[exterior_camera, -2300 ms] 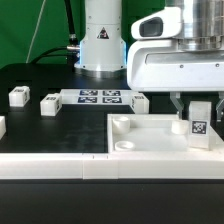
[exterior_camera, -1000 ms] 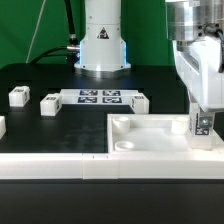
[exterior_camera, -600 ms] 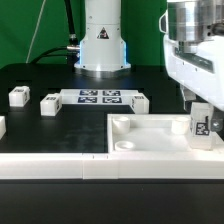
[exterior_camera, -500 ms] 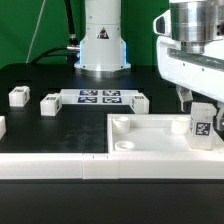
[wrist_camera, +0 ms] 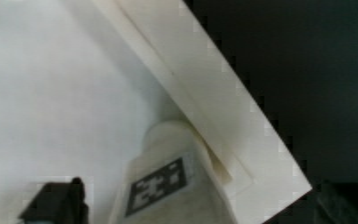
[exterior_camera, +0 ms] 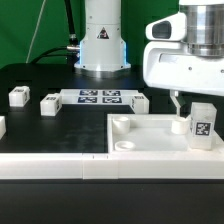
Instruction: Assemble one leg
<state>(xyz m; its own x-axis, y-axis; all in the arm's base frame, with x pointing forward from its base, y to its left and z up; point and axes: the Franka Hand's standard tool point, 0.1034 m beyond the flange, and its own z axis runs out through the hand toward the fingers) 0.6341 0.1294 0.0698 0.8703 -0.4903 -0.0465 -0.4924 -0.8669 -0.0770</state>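
Note:
The leg [exterior_camera: 202,123] is a small white post with a black-and-white tag. It stands upright at the corner of the large white panel [exterior_camera: 150,136] on the exterior view's right. My gripper [exterior_camera: 199,112] hangs straight over it, with one dark finger [exterior_camera: 177,104] a small gap away from the post's side; the other finger is hidden. In the wrist view the leg [wrist_camera: 162,178] stands by the panel's raised rim [wrist_camera: 211,100], with a dark finger [wrist_camera: 51,203] apart from it. The jaws look open around the leg.
The marker board [exterior_camera: 103,97] lies behind the panel, in front of the robot base [exterior_camera: 102,40]. Loose white legs lie on the black table at the exterior view's left [exterior_camera: 18,96] [exterior_camera: 50,103], and another lies by the board's end [exterior_camera: 141,101].
My gripper has turned about its vertical axis over the leg. The leg stays upright at the same corner.

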